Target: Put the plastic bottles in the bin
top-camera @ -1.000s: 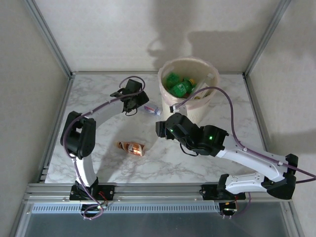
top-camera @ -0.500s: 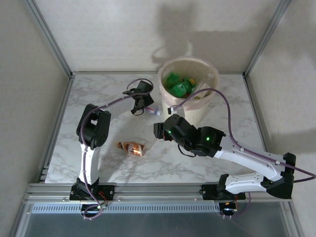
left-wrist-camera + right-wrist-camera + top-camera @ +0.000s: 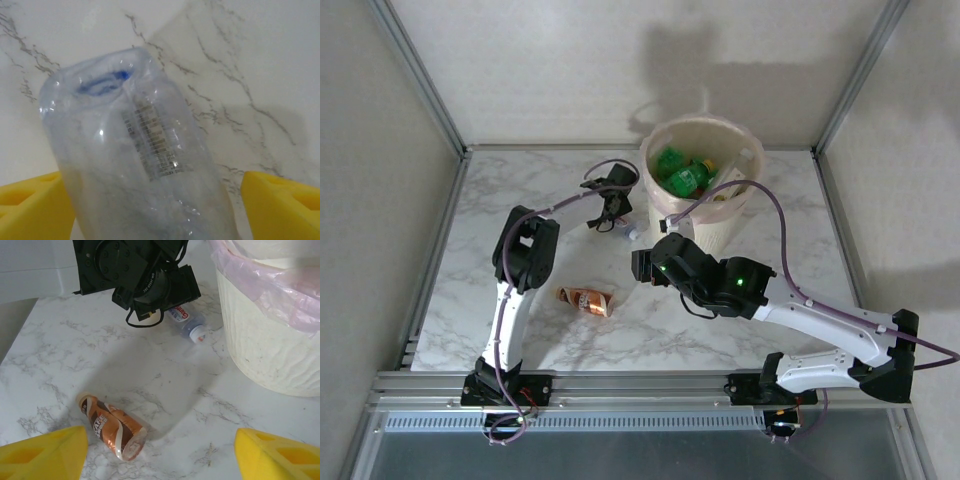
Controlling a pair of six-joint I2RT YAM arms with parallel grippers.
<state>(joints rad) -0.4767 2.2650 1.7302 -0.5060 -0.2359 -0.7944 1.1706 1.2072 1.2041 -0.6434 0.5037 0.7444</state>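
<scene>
Overhead, the left arm stretches across the white, grey-veined marble surface to a clear bottle lying just beside the bin. The bin is a round, tapered cream tub with green bottles piled inside. A copper-labelled bottle lies on its side well apart, nearer the arm bases.

The left wrist camera brings the clear bottle up close: thin, dented, see-through plastic with a barcode strip. The left fingers, blocks of yellow foam, are spread on either side of it. One sits against its wall and the other stands off by a visible gap.

The right wrist camera adds the bin's thin pink liner folded over the rim, the clear bottle's cap pointing toward the bin, and the swirled brown label of the copper bottle. The right fingers hang wide apart above the surface, holding nothing.
</scene>
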